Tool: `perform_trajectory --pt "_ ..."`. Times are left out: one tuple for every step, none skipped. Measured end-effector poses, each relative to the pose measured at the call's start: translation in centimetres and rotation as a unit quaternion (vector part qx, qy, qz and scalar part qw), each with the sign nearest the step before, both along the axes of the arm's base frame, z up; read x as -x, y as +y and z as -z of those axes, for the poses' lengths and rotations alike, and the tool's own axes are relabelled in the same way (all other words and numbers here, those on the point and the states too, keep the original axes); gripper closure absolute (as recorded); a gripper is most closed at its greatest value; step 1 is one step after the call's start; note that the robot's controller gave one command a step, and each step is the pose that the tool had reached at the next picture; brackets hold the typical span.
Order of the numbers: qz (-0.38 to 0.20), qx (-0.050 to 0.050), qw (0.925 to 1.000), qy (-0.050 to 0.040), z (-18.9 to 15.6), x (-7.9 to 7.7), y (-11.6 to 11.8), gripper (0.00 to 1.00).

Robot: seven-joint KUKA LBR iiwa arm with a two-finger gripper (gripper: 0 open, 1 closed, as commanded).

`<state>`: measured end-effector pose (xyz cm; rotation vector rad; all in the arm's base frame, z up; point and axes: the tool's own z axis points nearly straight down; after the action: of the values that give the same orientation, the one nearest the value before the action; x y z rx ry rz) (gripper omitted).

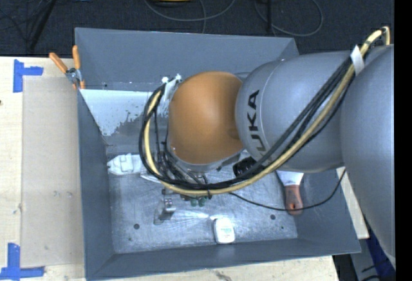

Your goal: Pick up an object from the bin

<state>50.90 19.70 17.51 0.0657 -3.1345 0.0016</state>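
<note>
Camera view from above: a grey metal bin [94, 196] with sloping walls holds a few small loose things, set well apart on its floor. The grey robot arm [309, 118] reaches in from the right and bends down at the middle of the bin, probably so that its claw points straight at the floor. A rounded orange cover [199, 115] on its wrist and a loop of cables [151, 138] hide most of what lies below. The gripper [177, 199] hangs low over the middle of the floor, and whether it is open or closed, or has hold of anything, cannot be told. The nearest thing is a small white rounded object [223, 230] near the front wall, apart from the claw. A white lump [125, 162] lies to the left. A reddish-brown object [293, 196] lies by the right wall. Nothing looks lifted yet.
</note>
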Motion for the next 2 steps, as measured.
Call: perform_trajectory --pt "-0.031 0.001 0.9995 -0.002 -1.1 0.4 -4.0 0.0" --pt "-0.012 -0.001 0.9999 -0.0026 -1.7 -3.0 -2.5 0.0"
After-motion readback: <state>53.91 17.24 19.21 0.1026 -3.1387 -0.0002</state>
